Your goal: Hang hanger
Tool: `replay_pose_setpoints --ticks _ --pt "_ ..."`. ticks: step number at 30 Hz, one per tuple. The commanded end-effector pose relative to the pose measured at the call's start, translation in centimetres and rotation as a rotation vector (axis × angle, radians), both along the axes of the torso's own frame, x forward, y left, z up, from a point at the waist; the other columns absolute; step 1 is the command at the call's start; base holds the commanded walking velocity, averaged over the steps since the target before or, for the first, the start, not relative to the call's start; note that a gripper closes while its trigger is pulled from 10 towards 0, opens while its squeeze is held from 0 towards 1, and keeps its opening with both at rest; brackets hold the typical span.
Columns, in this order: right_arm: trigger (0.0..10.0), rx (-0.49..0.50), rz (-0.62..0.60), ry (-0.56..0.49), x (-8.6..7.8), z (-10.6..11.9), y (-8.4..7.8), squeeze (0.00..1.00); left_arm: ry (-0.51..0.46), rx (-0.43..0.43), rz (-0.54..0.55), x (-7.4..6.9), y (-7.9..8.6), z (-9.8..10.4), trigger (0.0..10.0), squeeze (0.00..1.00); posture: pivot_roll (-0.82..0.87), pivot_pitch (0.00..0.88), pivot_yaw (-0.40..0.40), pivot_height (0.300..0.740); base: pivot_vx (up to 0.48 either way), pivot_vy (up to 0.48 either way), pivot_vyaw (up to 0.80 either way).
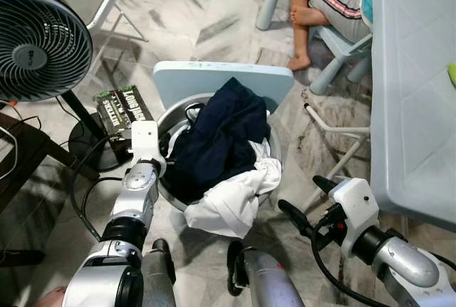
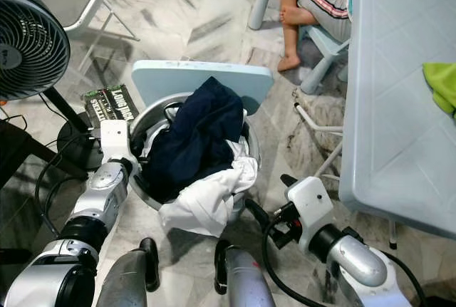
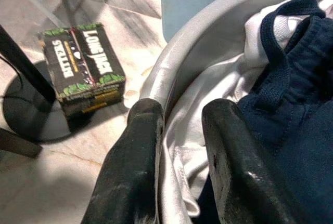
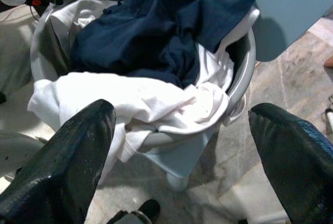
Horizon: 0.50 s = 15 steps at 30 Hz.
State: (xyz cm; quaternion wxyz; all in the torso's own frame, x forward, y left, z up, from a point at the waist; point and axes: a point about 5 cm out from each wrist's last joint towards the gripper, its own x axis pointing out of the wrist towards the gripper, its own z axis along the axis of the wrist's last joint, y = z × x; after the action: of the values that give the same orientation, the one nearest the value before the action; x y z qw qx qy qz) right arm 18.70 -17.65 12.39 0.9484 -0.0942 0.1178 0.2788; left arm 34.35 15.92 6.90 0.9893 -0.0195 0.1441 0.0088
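At basket [image 1: 168, 191] left rim: left end effector [image 3: 179, 146] straddles rim, fingers apart, unclamped. Right end effector [image 4: 177, 156] wide apart, near clothes [image 1: 221, 139]. Risk: rim grip tips basket; no hanger visible.

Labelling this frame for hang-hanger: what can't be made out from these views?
- Hanger: none can be made out; the navy garment and white garment cover the basket contents.
- Left gripper: jaws straddle the basket rim; whether they pinch it is unclear.
- Person: cut off by the eye views' top edge.
- Right gripper: open, short of the basket.
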Motion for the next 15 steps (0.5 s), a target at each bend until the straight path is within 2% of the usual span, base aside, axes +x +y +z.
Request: replay_pose_setpoints --ticks 1,7,12,15 --pt "10.0 -0.012 -0.016 0.022 -0.4 -0.6 -0.2 0.0 0.122 -0.049 -0.022 -1.0 -0.2 -2.2 10.0 1.0 -0.18 0.27 -0.09 0.74 0.0 0.0 0.0" --pt "10.0 -0.021 -0.022 0.02 -0.8 -0.4 -0.4 0.0 0.132 -0.087 -0.087 -0.4 -1.0 -1.9 10.0 1.0 -0.21 0.271 -0.093 0.74 0.0 0.0 0.0" --pt "10.0 -0.028 -0.027 0.019 -0.9 -0.4 -0.5 0.0 0.129 -0.072 -0.121 -0.1 -1.3 -1.6 10.0 1.0 -0.21 0.271 -0.093 0.74 0.0 0.0 0.0" --pt "10.0 -0.031 -0.031 0.015 -1.0 -0.2 -0.7 0.0 0.09 -0.055 -0.161 0.4 -2.1 -0.7 10.0 1.0 -0.21 0.272 -0.094 0.74 0.0 0.0 0.0"
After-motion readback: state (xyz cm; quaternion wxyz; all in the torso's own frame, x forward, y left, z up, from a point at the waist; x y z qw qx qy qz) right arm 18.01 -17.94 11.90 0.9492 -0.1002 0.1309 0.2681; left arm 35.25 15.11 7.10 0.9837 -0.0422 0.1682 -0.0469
